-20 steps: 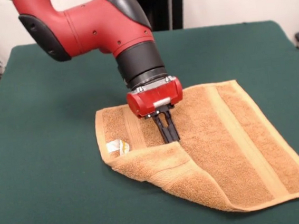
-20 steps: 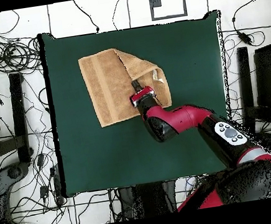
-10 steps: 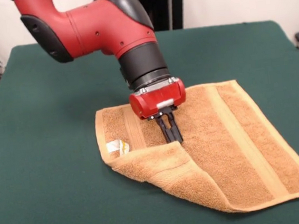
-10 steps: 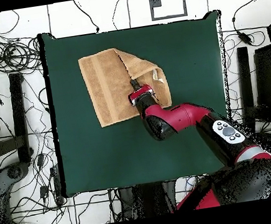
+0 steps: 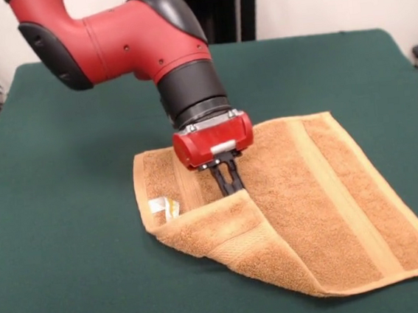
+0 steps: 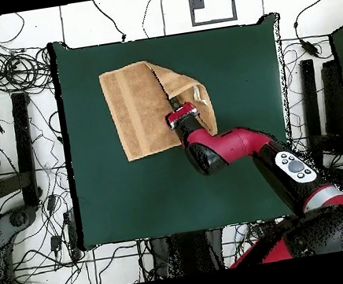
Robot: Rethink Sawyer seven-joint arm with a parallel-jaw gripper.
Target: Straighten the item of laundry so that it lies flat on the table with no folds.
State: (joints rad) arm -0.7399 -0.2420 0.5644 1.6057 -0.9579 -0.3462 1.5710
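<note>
**Towel partly folded under the arm, seen from above**

Orange-tan towel (image 6: 138, 109) on the green table (image 6: 218, 62), toward its upper-left part. Folded over along the towel's right side, a flap (image 6: 187, 90) doubled back onto the rest. Paler woven band running near the towel's left edge. Red gripper (image 6: 175, 104) directly over the towel at the flap's inner edge; fingers too small to read. Red-and-black arm (image 6: 231, 147) reaching in from the towel's lower right. Cables (image 6: 5, 70) on the floor left of the table.
</note>
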